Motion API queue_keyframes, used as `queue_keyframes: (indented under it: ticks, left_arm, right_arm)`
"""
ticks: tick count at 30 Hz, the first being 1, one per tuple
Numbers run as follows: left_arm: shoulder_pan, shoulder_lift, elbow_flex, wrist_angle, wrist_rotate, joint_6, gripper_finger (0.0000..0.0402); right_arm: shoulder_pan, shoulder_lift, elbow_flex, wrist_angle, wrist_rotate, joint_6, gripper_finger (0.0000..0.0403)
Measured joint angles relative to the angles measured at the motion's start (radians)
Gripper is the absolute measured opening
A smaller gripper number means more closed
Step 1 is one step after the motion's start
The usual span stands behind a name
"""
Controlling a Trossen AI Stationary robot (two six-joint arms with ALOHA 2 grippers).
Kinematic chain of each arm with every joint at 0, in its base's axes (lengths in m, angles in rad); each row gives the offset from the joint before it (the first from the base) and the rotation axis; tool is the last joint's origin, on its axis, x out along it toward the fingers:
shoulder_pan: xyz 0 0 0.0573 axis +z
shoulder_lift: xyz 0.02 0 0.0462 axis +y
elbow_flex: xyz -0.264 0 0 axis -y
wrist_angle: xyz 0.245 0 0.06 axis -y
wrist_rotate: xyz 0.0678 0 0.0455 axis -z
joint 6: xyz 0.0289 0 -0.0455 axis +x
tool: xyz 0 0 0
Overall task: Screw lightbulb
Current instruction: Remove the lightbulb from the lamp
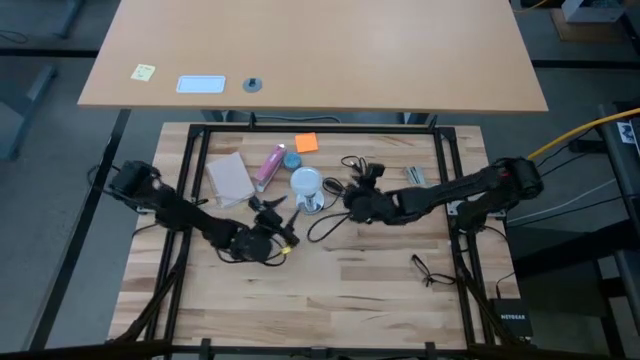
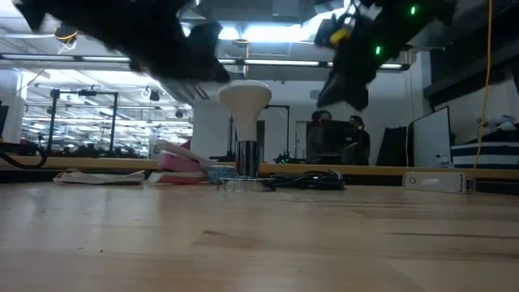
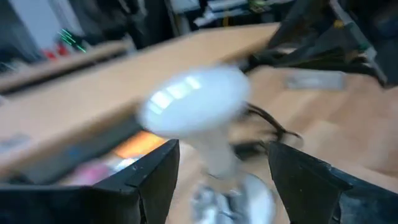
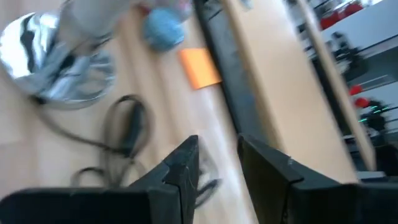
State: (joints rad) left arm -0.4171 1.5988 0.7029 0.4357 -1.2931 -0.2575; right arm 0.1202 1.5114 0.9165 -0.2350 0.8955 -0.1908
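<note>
Standing upright on the wooden surface, the lightbulb sits seated in the silver lamp base, near the middle toward the far side. A black cord runs from the base. The left hand hovers just beside the bulb on the near-left, its fingers spread apart and holding nothing; the bulb shows between them in the left wrist view but is not touched. The right hand hangs just right of the base, fingers parted slightly, empty. An orange note, a blue round object and a pink stapler lie behind the bulb.
</note>
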Motion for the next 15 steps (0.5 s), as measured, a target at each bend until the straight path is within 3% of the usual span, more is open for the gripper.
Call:
queue_keyframes:
  ticks: [6,15]
  left_arm:
    - [-0.079,-0.210,0.000,-0.121,-0.178,0.145,0.0237]
    - [-0.184,-0.402,0.000,-0.143,-0.252,0.273,0.0237]
  right_arm:
    - [-0.032,-0.196,0.000,0.022,0.047,-0.188,0.0121]
    - [-0.036,-0.428,0.000,0.164,0.030,-0.440,0.0121]
